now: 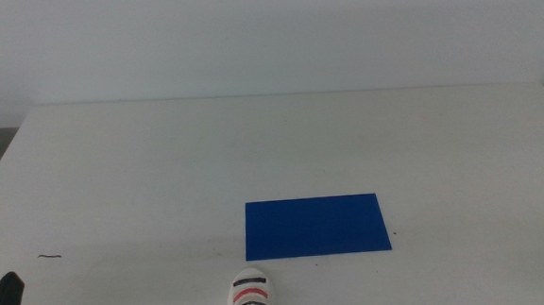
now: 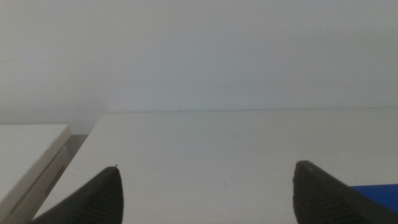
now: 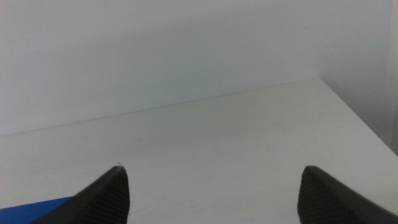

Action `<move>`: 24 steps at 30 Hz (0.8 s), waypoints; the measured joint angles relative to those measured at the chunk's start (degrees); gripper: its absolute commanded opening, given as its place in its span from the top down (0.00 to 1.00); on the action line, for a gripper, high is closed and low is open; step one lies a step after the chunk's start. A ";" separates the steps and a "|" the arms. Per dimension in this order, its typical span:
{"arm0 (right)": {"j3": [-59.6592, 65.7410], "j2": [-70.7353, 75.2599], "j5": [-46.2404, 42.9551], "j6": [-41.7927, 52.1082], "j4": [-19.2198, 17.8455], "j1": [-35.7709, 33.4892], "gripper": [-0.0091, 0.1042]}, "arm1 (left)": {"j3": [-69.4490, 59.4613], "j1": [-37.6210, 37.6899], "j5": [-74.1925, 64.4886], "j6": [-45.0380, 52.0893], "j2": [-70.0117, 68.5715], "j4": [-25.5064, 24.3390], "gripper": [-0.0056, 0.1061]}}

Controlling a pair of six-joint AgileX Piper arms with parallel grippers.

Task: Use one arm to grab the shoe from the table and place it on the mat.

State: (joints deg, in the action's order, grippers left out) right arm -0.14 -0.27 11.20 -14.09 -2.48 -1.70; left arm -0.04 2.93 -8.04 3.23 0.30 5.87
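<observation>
Nearest the camera, the shoe point(image 1: 253, 299) is located on the table point(image 1: 159, 169), just in front of the mat's point(image 1: 316, 226) near-left corner and apart from it. Well left of the mat, the left gripper point(image 2: 205, 190) is parked, jaws spread. Jaws of the right gripper point(image 3: 211, 190) are likewise spread, nothing grasped.

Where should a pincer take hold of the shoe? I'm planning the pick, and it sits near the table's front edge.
Grip the shoe across its chunky white sole sides at the strapped midsection, coming down from above. It lies flat, lengthwise toward the mat, so its narrow width suits the jaws. The left pincer looks nearer.
</observation>
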 measured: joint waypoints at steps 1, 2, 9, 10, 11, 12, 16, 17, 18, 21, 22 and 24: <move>0.00 0.00 0.00 0.00 0.00 0.00 0.22 | 0.00 0.00 0.00 0.00 0.00 -0.17 0.11; 0.00 0.00 0.00 0.00 0.00 0.00 0.22 | 0.00 0.00 0.00 0.00 0.00 -0.31 0.11; 0.00 0.00 0.00 0.00 0.00 0.00 0.22 | 18.95 -0.04 -20.32 0.00 16.35 1.58 0.11; 0.00 0.00 0.00 0.00 0.00 0.00 0.22 | 24.91 -0.04 -26.45 -0.15 21.64 2.01 0.11; 0.00 0.00 0.00 0.00 0.00 0.00 0.22 | 30.80 -0.13 -32.53 -0.54 26.97 2.45 0.11; 0.00 0.00 0.00 0.00 0.00 0.00 0.22 | 35.28 -0.13 -37.16 -1.16 31.13 3.10 0.11; 0.00 0.00 0.00 0.00 0.00 0.00 0.22 | 51.91 1.79 -54.50 -7.01 49.88 5.18 0.11; 0.00 0.00 0.00 0.00 0.00 0.00 0.22 | 55.24 3.49 -57.32 -9.85 53.93 5.27 0.11; 0.00 0.00 0.00 0.00 0.00 0.00 0.22 | 58.23 5.75 -59.10 -13.21 57.78 5.10 0.11; 0.00 0.00 0.00 0.00 0.00 0.00 0.22 | 65.85 14.33 -60.86 -22.87 67.29 2.39 0.11; 0.00 0.00 0.00 0.00 0.00 0.00 0.22 | 67.48 17.76 -60.96 -25.63 69.57 1.16 0.11; 0.00 0.00 0.00 0.00 0.00 0.00 0.22 | 70.73 24.03 -61.07 -32.47 74.65 -1.04 0.11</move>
State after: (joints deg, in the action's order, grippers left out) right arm -0.14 -0.27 11.20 -14.09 -2.48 -1.70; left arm 70.69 26.97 -69.11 -29.24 74.95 4.83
